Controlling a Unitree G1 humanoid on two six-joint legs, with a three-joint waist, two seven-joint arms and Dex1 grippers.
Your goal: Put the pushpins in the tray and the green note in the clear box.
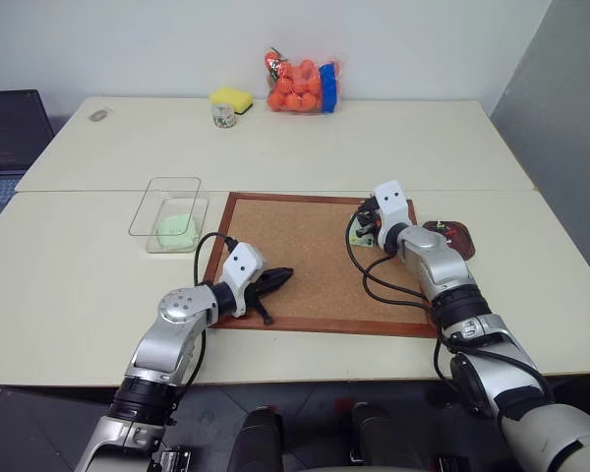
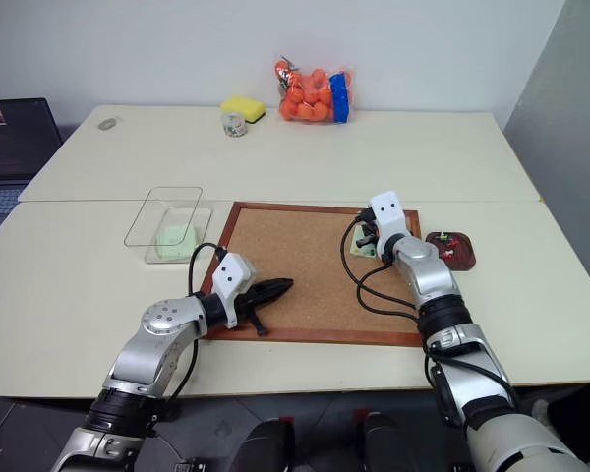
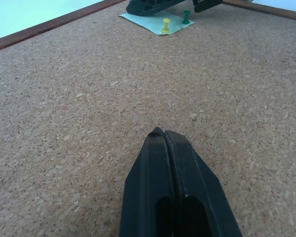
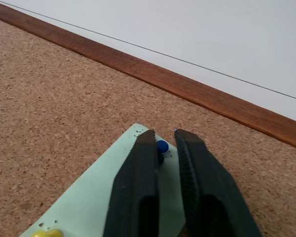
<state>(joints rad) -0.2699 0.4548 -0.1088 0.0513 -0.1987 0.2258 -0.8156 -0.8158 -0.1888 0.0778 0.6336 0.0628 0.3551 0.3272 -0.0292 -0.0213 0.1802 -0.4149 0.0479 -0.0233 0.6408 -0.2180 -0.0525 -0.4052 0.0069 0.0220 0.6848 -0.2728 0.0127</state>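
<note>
You are partway through: the green note [image 4: 116, 195] is lying pinned at the far right corner of the corkboard [image 1: 305, 256], not in the clear box [image 1: 167, 211], which is already holding a mint-green pad [image 1: 176, 231]. The right tool [image 4: 163, 143] is pinching a blue pushpin [image 4: 162, 146] between its ribbed black fingers. A yellow pin [image 3: 165, 25] and a green pin [image 3: 186, 18] are standing in the thin paper. The glossy dark tray [image 1: 449, 237] is sitting just beside the frame, seemingly carrying some pins. The left tool [image 3: 164, 136] is resting shut and empty over grainy cork.
</note>
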